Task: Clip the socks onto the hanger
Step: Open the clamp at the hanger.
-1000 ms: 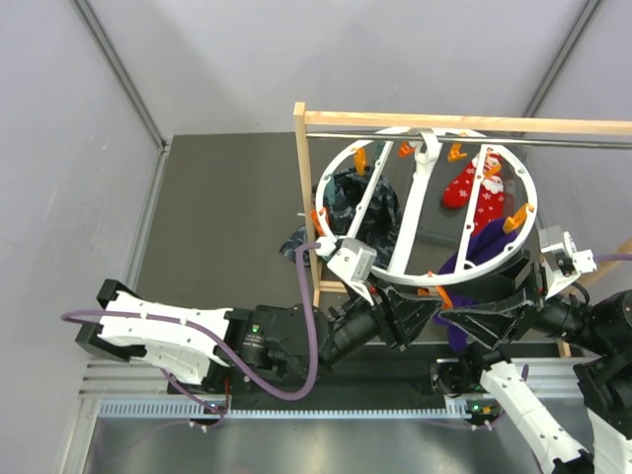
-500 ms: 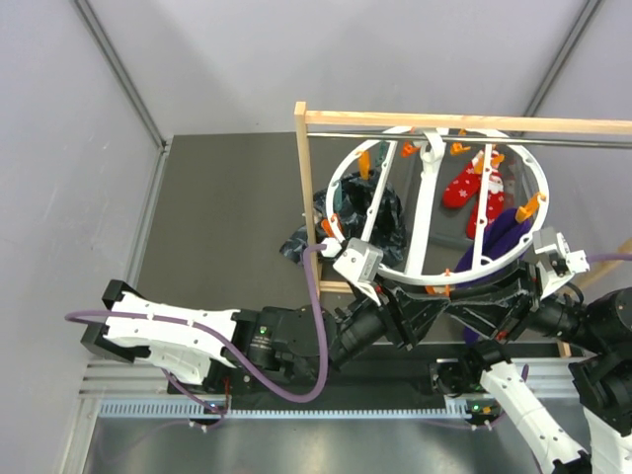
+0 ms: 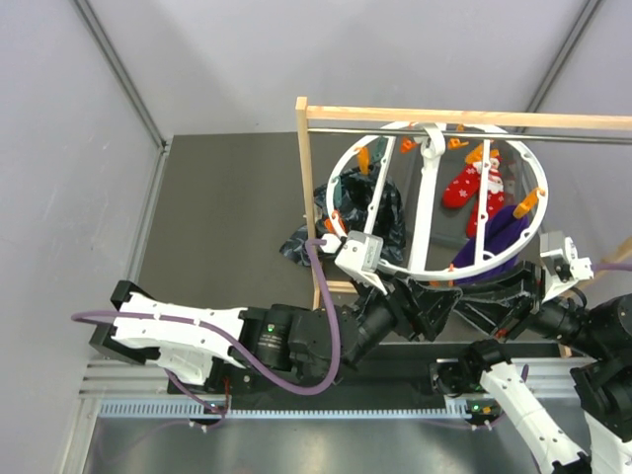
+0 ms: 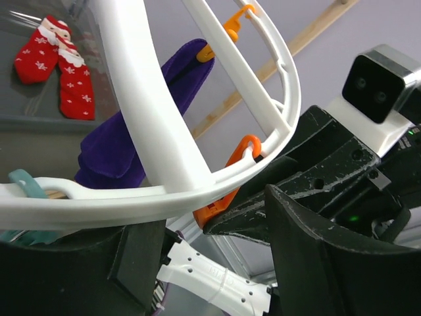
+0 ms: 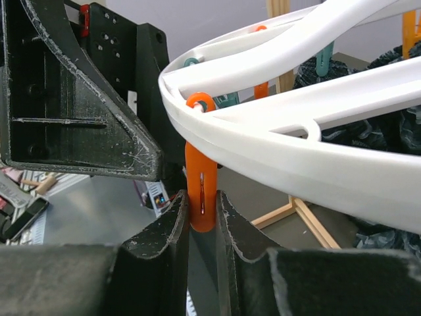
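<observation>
Now the right gripper (image 5: 202,209) pinches the lower end of a small, probably stiff-sprung orange plastic clip (image 5: 199,179) under the white plastic ring hanger (image 5: 283,151); left gripper (image 4: 210,247) spread.

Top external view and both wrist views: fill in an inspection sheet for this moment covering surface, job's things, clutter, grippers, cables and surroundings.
Surface: dark grey tabletop.
Job's things: white hanger hooked over the rack's rod. Purple sock is clipped to the hanger, and red socks are at its far side. Dark patterned socks lie under its left side, partly on the tabletop; cannot tell if they are clipped.
Clutter: loose items in the background.
Grippers: right gripper shut on an orange clip at the near rim. Left gripper open, with the rim above its fingertips.
Cables: purple cable loops along the left arm.
Surroundings: wooden rack, grey walls.
</observation>
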Available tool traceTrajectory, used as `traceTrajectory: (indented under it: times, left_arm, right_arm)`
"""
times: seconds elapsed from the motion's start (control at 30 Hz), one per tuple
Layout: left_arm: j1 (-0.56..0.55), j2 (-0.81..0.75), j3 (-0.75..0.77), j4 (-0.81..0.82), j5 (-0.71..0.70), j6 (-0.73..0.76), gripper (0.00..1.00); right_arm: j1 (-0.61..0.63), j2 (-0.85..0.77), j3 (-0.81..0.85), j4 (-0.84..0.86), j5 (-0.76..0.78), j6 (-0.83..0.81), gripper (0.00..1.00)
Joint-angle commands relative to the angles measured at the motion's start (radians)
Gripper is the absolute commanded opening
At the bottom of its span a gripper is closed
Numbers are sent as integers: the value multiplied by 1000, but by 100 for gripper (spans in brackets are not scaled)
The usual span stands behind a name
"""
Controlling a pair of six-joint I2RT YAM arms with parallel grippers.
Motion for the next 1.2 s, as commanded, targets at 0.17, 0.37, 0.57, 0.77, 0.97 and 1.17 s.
traceTrajectory:
  times: [0.17, 0.37, 0.57, 0.77, 0.97, 1.17]
  left_arm:
    - [0, 107, 136, -10, -120, 26, 59]
    - [-19, 186, 229, 4, -239, 138, 57]
    - [-42, 250, 291, 56, -325, 290, 57]
    - [-73, 270, 271, 218, -417, 471, 49]
    - [-73, 269, 230, 339, -387, 555, 9]
    - [-73, 232, 202, 260, -322, 458, 0]
  right_arm:
    - [-20, -12, 39, -29, 82, -64, 0]
    - [-19, -8, 44, -44, 96, -91, 0]
    - [-20, -12, 44, -50, 104, -98, 0]
    - [-19, -15, 45, -58, 116, -99, 0]
    - [-19, -6, 64, -59, 104, -96, 0]
    - [-19, -12, 96, -128, 172, -114, 60]
